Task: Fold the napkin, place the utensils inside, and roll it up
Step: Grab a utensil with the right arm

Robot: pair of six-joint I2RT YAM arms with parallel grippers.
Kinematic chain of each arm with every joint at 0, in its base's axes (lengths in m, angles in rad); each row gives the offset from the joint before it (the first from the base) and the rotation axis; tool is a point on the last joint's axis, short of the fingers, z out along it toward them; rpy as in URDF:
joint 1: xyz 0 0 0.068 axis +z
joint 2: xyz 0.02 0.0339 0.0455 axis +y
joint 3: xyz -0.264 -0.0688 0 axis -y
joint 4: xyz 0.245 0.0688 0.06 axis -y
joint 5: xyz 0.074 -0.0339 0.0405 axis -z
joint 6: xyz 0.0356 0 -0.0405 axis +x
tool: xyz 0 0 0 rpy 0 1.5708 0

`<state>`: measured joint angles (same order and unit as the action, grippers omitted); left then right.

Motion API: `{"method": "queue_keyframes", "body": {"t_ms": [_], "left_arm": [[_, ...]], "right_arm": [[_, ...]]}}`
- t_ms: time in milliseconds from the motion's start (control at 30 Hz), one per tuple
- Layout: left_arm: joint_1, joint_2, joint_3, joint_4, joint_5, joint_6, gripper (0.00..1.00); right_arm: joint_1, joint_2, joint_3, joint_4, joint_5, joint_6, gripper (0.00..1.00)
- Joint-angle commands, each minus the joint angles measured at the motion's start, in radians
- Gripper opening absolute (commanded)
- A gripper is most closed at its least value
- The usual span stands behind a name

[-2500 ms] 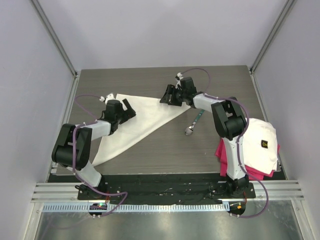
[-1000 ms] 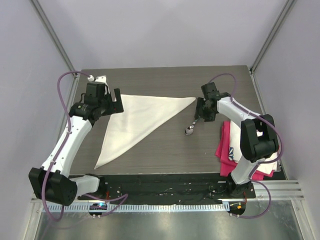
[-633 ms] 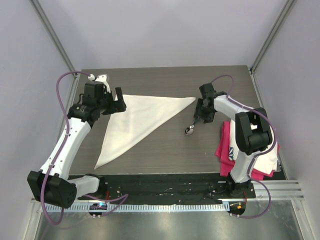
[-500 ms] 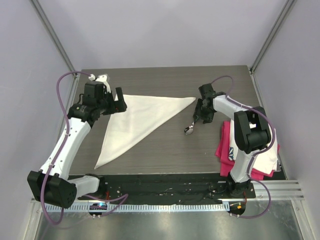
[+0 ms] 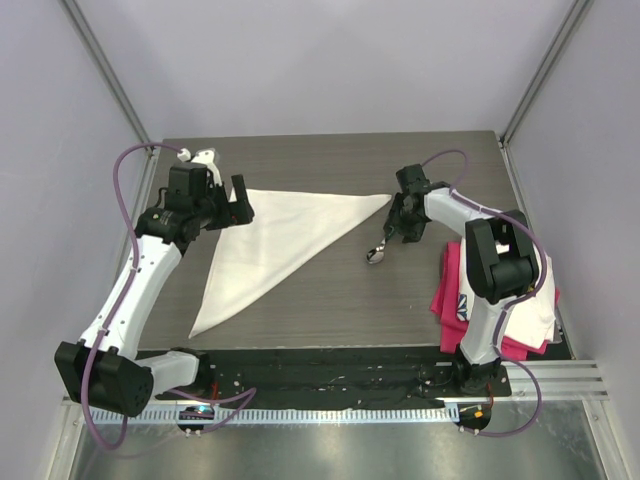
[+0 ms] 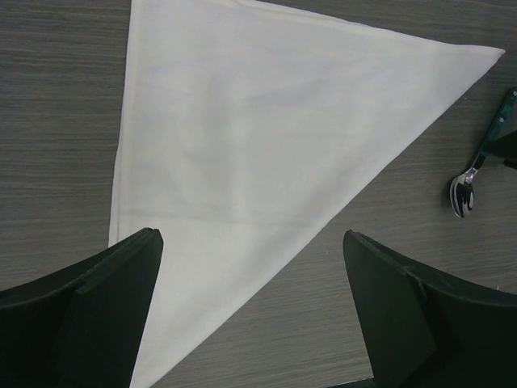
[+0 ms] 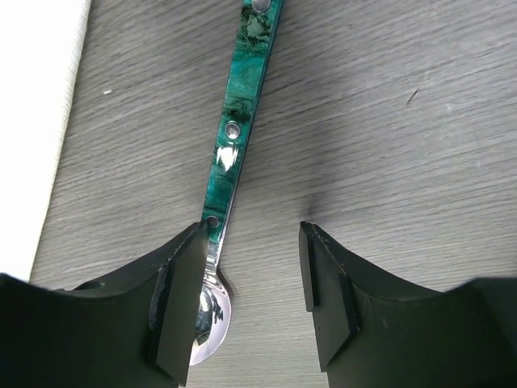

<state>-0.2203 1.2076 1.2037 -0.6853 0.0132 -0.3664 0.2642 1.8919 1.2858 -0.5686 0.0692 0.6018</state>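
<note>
- Left gripper (image 5: pixel 236 205) spread wide at the napkin's (image 5: pixel 275 235) left corner, holding nothing.
- Napkin lies flat, a triangle on the table (image 5: pixel 330 300).
- Spoon (image 7: pixel 242 105) lies just in front of its tip.
- Right gripper (image 5: pixel 402 228) half-spread over the spoon; handle against one finger, ungripped.

No legible text or numbers, small print on the folded white cloth (image 5: pixel 538 300), too small to read
</note>
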Motion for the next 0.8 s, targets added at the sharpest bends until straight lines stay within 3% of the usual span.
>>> {"method": "queue_keyframes", "body": {"t_ms": [0, 767], "left_arm": [[-0.005, -0.026, 0.028, 0.02, 0.027, -0.006, 1.0], [-0.016, -0.023, 0.027, 0.021, 0.048, -0.006, 1.0]], "right_arm": [[-0.002, 0.009, 0.038, 0.024, 0.008, 0.033, 0.56], [0.003, 0.029, 0.064, 0.061, -0.089, 0.073, 0.53]]}}
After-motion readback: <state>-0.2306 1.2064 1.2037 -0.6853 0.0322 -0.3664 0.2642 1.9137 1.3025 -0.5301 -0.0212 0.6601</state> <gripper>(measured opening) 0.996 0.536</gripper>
